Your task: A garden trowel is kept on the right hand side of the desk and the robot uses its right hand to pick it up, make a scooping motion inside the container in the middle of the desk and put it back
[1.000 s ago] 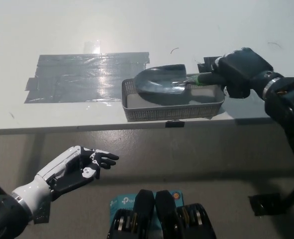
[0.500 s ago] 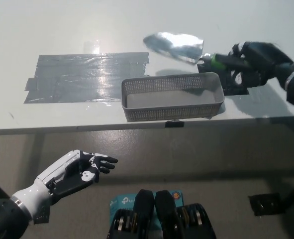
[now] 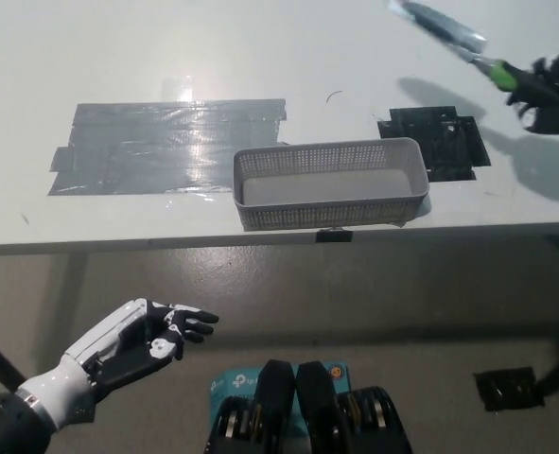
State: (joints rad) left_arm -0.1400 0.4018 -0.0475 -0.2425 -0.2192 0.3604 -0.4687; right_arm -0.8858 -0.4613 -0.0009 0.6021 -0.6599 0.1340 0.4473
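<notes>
grey metal garden trowel (image 3: 454,36) with a green grip is up in the air, and the black right hand (image 3: 555,95) has its fingers wrapped round that grip, right at the view's edge. long axis runs from the hand away and to its left, blade leading, tip out over the far side of the white desk (image 3: 213,47). the grey mesh rectangular container (image 3: 331,216) sits well to the hand's left and nearer the robot, nothing in it that i can see, trowel clear of it. between hand and container lies a black taped patch (image 3: 435,142), which looks to me like the put-down spot, so the coming move is a swing of the blade toward the robot and down. open desk surface around that patch, but the desk's near edge runs close beyond it, so a short, flat set-down seems wise. white left hand (image 3: 142,340) hangs low on the other side, under the desk edge, fingers spread, holding nothing, far out of this.
</notes>
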